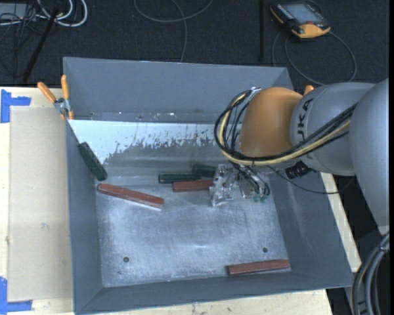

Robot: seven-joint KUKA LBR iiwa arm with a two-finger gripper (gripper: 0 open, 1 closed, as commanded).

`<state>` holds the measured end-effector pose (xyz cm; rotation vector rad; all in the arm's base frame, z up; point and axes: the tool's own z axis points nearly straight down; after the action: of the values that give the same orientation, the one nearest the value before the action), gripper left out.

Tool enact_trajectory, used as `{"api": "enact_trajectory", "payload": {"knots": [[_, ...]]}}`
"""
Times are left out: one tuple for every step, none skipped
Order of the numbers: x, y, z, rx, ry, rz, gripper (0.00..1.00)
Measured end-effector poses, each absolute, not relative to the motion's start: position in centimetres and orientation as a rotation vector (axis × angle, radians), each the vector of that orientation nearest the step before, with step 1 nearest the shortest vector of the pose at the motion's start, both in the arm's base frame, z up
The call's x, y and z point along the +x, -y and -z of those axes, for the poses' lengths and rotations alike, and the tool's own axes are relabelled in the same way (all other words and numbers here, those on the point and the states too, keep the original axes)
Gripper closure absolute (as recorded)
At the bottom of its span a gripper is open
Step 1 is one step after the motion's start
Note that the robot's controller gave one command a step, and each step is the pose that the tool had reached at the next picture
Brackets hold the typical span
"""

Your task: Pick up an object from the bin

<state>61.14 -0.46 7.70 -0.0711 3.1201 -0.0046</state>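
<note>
Camera view, brown stick [190, 186] (short) beside claw [224, 190]

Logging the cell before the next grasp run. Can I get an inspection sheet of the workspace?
Surface: grey metal bin, floor scuffed.
Job's things: short red-brown stick and dark green stick, side by side just left of the gripper.
Clutter: long red-brown stick left of centre; dark green bar against the left wall; red-brown bar by the near right corner.
Grippers: gripper low in the bin, right of centre; holds nothing that can be seen.
Cables: yellow and black cables loop round the orange wrist cover.
Surroundings: dark floor with loose wires and an orange handheld unit.
</note>
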Motion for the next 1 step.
{"api": "enact_trajectory", "payload": {"knots": [[60.22,0.42,-7.44,-0.076,-3.168,0.003,0.0]]}}
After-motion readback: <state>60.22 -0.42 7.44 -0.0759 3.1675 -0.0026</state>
